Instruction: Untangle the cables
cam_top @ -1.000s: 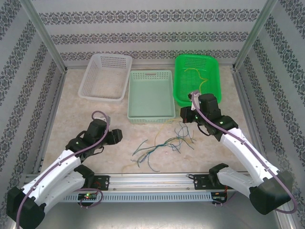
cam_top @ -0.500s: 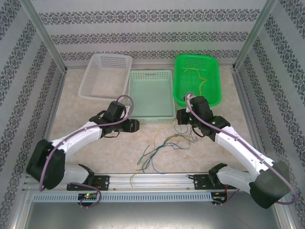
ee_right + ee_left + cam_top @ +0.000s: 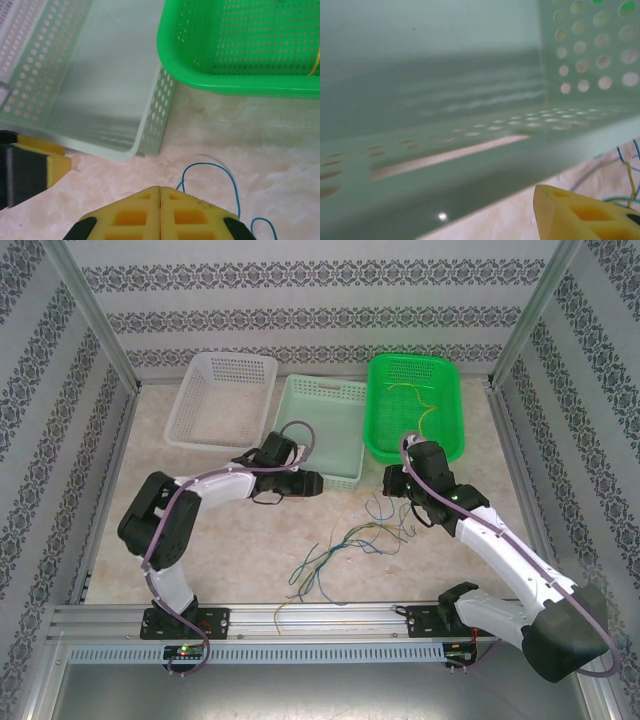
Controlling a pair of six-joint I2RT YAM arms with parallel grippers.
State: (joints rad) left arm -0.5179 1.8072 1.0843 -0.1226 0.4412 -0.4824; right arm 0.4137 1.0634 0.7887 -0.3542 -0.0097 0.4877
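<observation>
From where I stand, most of the job is left to do. The cables (image 3: 352,538) lie in a loose knot of blue, yellow and dark green strands on the table (image 3: 200,540), at about 6 o'clock from the pale green basket (image 3: 330,435). The only wire I can see sorted is a yellow one (image 3: 420,405) curled in the bright green basket (image 3: 375,420), which sits at 3 o'clock from the pale one. The white basket (image 3: 220,405) is at 9 o'clock.

The right gripper (image 3: 390,483) hovers at roughly 1 o'clock from the knot. Its wrist camera shows the yellow pads (image 3: 135,210) pressed flat together, with a blue loop (image 3: 210,167) rising just beside them (whether a strand is nipped between them, I cannot tell).

The left gripper (image 3: 308,483) sits at 11 o'clock from the knot, right against the pale basket's near wall. Its own camera catches one yellow finger (image 3: 580,215), and its jaws are apart.

I judge the strands must be drawn out one at a time.
</observation>
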